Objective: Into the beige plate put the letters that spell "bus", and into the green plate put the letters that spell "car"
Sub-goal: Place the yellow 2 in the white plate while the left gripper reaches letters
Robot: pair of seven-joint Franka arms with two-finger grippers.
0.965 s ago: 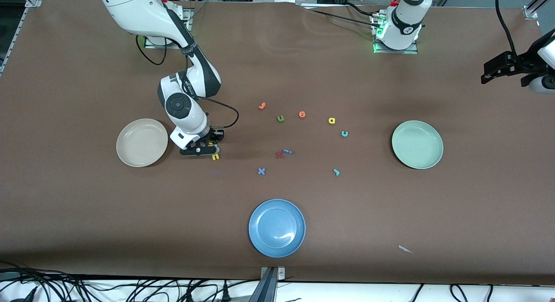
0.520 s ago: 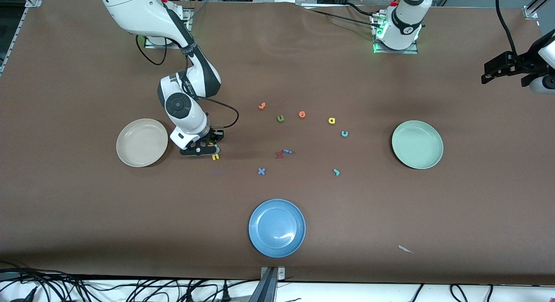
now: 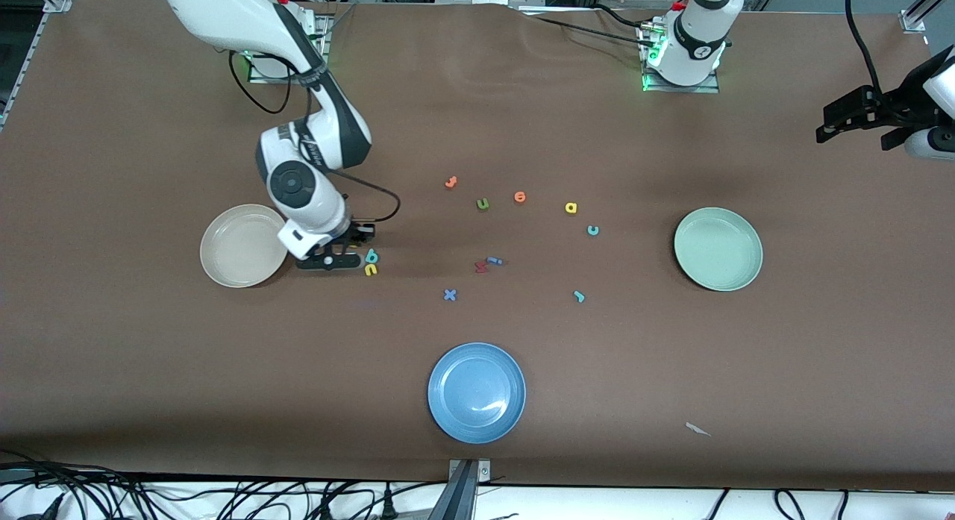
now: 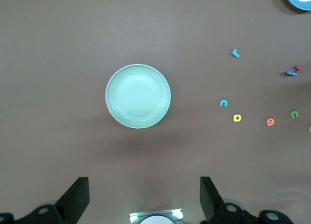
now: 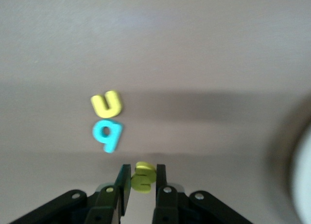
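My right gripper [image 5: 143, 173] is shut on the yellow s [image 5: 144, 177], held just above the table beside the beige plate [image 3: 244, 245]. In the front view this gripper [image 3: 349, 250] hangs by the plate's rim. The teal b [image 3: 371, 257] and yellow u [image 3: 371, 269] lie side by side on the table next to it. The yellow a [image 3: 571, 207], teal c [image 3: 592, 230] and teal r [image 3: 579, 296] lie toward the green plate [image 3: 718, 249]. My left gripper [image 3: 858, 117] waits open, high over the left arm's end of the table, and sees the green plate [image 4: 138, 96] below.
A blue plate [image 3: 476, 392] sits near the front camera. Two orange letters [image 3: 451, 182] [image 3: 520, 198], an olive u [image 3: 483, 204], a red letter [image 3: 480, 266] and a blue x [image 3: 449, 295] are scattered mid-table. A paper scrap [image 3: 697, 429] lies near the front edge.
My right gripper closed on the yellow s, lifted it and shifted toward the beige plate, uncovering the teal b. The left arm moved only slightly.
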